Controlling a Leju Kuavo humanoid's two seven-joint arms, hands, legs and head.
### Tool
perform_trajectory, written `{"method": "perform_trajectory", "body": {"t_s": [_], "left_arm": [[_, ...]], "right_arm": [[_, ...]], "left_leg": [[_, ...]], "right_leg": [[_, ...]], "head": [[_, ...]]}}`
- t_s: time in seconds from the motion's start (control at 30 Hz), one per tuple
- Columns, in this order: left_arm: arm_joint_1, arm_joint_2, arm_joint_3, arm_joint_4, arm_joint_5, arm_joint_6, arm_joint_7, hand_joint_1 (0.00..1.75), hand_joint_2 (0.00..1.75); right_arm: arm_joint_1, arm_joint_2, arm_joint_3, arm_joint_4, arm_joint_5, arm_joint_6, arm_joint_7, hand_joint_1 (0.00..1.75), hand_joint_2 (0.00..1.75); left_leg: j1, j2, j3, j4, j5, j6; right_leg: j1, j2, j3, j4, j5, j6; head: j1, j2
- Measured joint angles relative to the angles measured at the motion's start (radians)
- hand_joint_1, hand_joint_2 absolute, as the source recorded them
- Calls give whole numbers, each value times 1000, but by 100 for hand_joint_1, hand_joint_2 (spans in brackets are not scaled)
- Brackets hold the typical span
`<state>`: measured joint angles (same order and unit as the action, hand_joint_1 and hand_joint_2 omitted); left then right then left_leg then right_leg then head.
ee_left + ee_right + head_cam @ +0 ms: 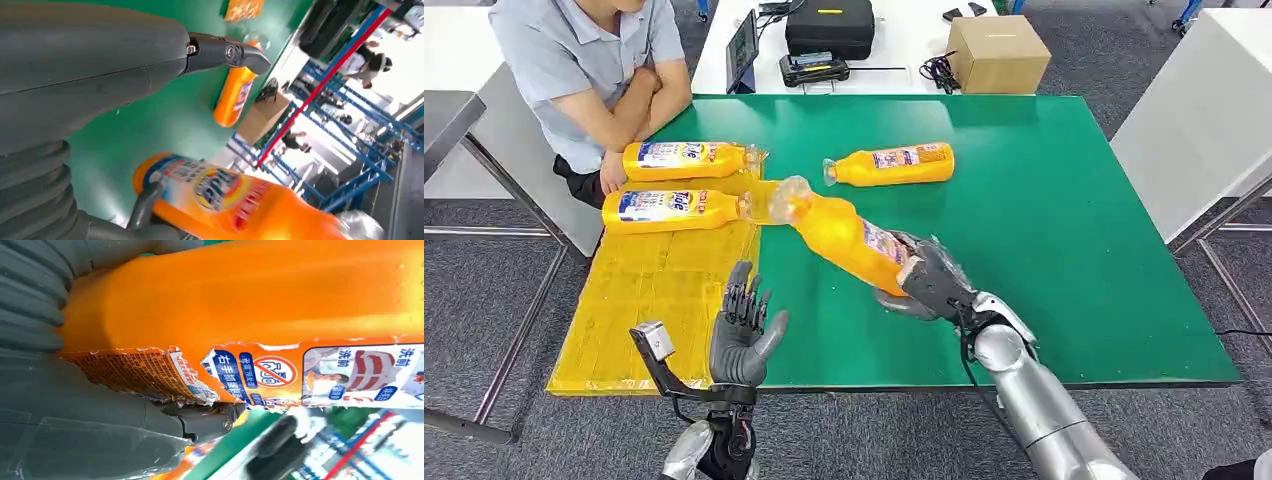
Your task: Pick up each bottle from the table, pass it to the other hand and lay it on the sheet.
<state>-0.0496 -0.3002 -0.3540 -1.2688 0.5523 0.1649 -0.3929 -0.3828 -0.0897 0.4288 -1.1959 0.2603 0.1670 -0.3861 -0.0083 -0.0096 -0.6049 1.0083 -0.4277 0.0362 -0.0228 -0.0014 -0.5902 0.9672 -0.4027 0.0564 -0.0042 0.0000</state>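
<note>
Above green table (1044,200), right hand (934,280) gripping bottle (849,235) by base, cap pointing toward sheet (664,290). Left hand (744,330) waiting open-fingered nearby. Two bottles (679,185) lying on sheet; fourth bottle (892,165) lying on table; person's forearm (629,110) leaning at sheet's far edge.

Glossy orange plastic bottle (849,240)

Green table (1044,230), metal legs, set on grey carpet floor (484,300). On it: one yellow sheet (664,290) covering the left end, running to the near edge; two orange bottles lying flat on the sheet's far part, side by side, caps toward the table's middle, the farther bottle (686,159) and the nearer bottle (676,210); a third orange bottle (889,165) lying directly on the green top, beyond the middle, cap pointing left. White table (904,40) stands behind, holding a cardboard box (998,54) and a black case (829,27)
</note>
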Motion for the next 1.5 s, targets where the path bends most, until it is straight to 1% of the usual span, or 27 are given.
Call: {"method": "perform_trajectory", "body": {"t_s": [0.1, 0.17, 0.3, 0.43, 0.5, 0.67, 0.8, 0.9, 1.13, 1.47, 1.5], "left_arm": [[-6, -1, -3, 13, 1, -27, -38, 0, 175], [-16, -3, -4, 11, -39, 4, -104, 0, 175], [-31, -4, -8, -20, -92, 47, -153, 0, 175], [-34, -5, -11, -38, -101, 54, -159, 0, 175], [-38, -5, -13, -39, -89, 37, -140, 0, 175], [-52, -5, -25, -32, -85, 20, -140, 0, 175], [-69, -7, -27, -8, -39, -29, -89, 0, 175], [-84, -7, -25, 26, -8, -58, -71, 0, 175], [-106, -11, -21, 93, 2, -74, -74, 0, 175], [-117, -13, -20, 127, 1, -86, -75, 0, 175], [-118, -13, -20, 131, -1, -87, -78, 16, 175]], "right_arm": [[-15, 23, 11, 7, -41, 44, 14, 175, 175], [-37, 36, 30, 41, -50, 56, 18, 175, 175], [-57, 53, 61, 103, -49, 58, 11, 175, 175], [-66, 58, 80, 137, -45, 58, 9, 175, 175], [-74, 63, 92, 160, -45, 66, 7, 175, 175], [-95, 92, 139, 221, -39, 85, -4, 175, 175], [-113, 107, 182, 253, -25, 73, -20, 175, 175], [-123, 108, 207, 256, -21, 74, -35, 175, 175], [-128, 120, 254, 235, -27, 98, -50, 175, 175], [-129, 123, 264, 233, -39, 109, -64, 175, 175], [-129, 123, 265, 233, -42, 112, -64, 175, 175]], "left_leg": [[0, 0, 0, 0, 0, 0], [0, 1, 1, 0, 0, 0], [0, -1, 0, 0, 1, 0], [0, 0, 0, 0, 1, 0], [0, -1, 0, 0, 1, 0], [0, 0, 0, 0, 1, 1], [0, 0, 0, 0, 1, 0], [0, 0, 0, 0, 1, 0], [0, -1, 0, 0, 1, 0], [0, 0, 0, 0, 1, 0], [0, 0, 0, 0, 1, 0]], "right_leg": [[0, 0, 0, 0, 0, 0], [0, 0, 0, 0, 0, 0], [0, 0, 0, 0, 0, 0], [0, 0, 0, 0, 0, 0], [0, 0, 0, 0, 0, 0], [0, 0, 0, 0, 0, 0], [0, 0, 0, 0, 0, 0], [0, 0, 0, 0, 0, 0], [0, 0, 0, 0, 0, 0], [0, 0, 0, 0, 0, 0], [0, 0, 0, 0, 0, 0]], "head": [[0, 0], [0, 0], [0, 0], [0, 0], [0, 0], [0, 0], [0, 0], [0, 0], [0, 0], [0, 0], [0, 0]]}}
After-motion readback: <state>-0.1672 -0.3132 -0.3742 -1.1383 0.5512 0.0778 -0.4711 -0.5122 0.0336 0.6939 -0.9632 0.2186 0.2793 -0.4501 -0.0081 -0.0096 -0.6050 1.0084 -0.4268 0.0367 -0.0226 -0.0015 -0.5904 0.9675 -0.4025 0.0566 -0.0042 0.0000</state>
